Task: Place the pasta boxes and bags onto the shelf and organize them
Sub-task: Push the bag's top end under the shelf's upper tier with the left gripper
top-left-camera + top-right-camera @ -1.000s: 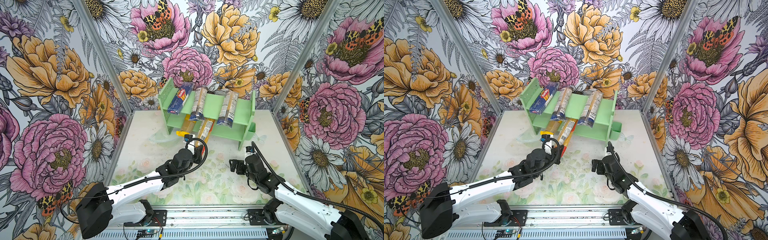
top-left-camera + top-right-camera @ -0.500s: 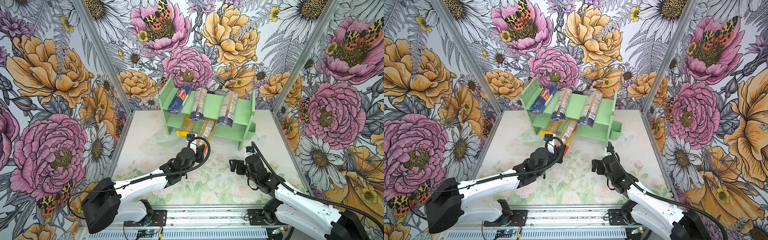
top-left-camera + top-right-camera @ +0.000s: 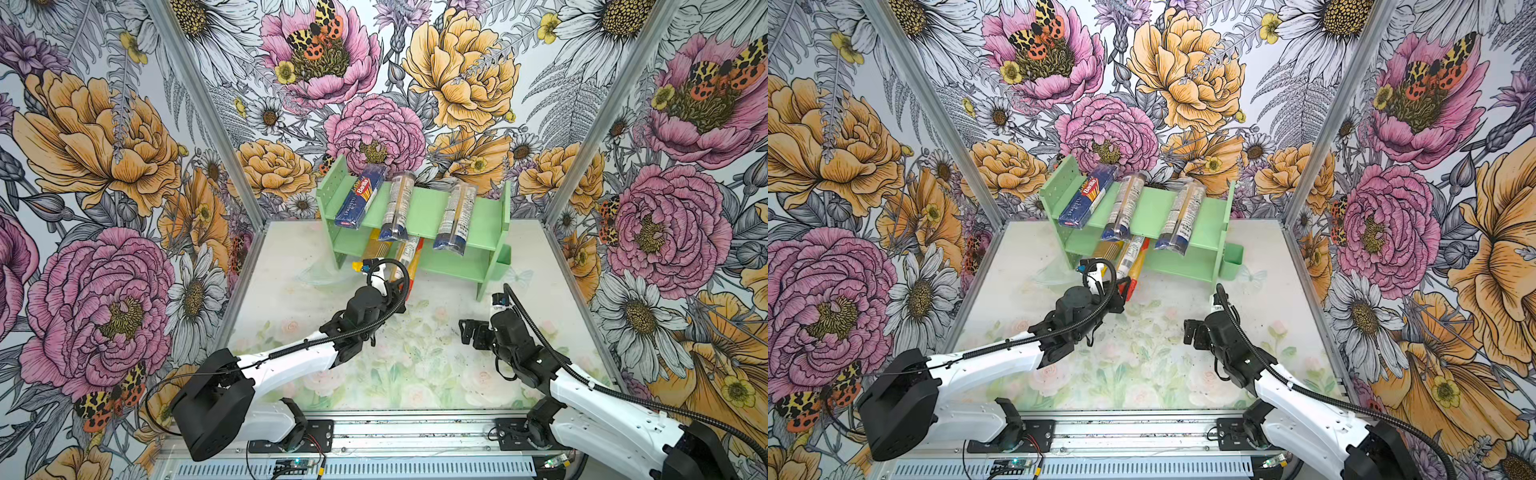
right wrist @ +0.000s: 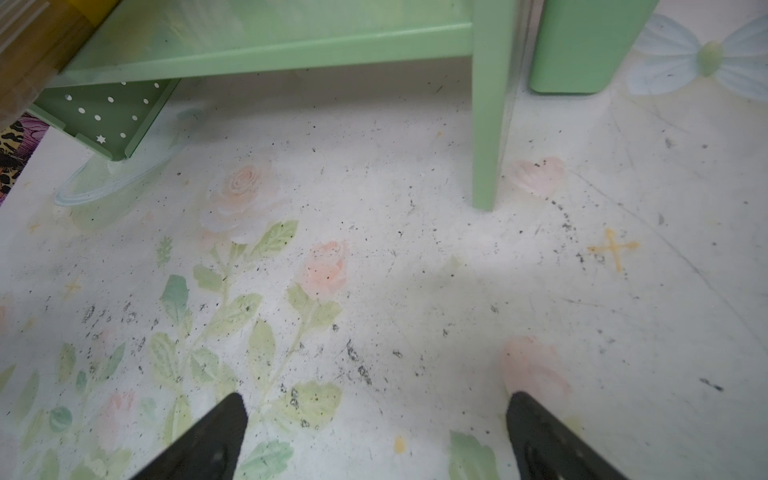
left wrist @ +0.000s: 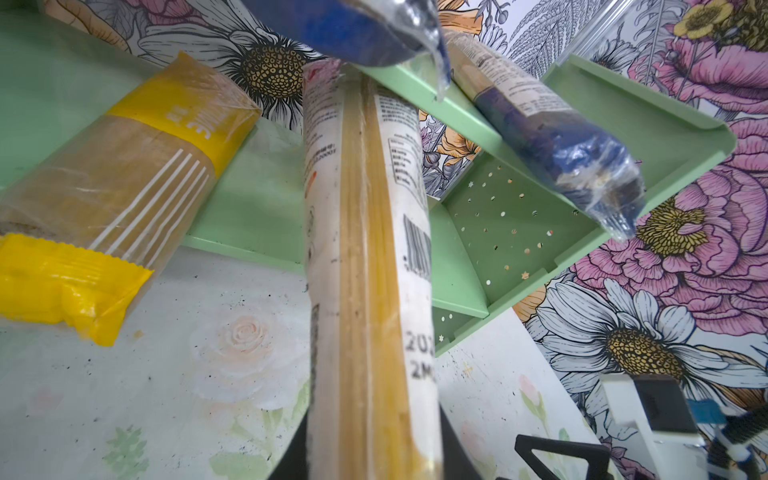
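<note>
Left jaws grip the red-ended bag (image 3: pixel 406 257) by its near end, far end inside the shelf's (image 3: pixel 419 210) lower tier; best push it straight back, level. Right jaws gape empty.

Three packs (image 3: pixel 359 201) atop shelf (image 3: pixel 424 204), seemingly two below

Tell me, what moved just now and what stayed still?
The left gripper, shut on the red-ended bag, eased a little toward the shelf as its arm stretched forward. Nothing was let go. The open right gripper, the Barilla box and the yellow bag stayed put.
</note>
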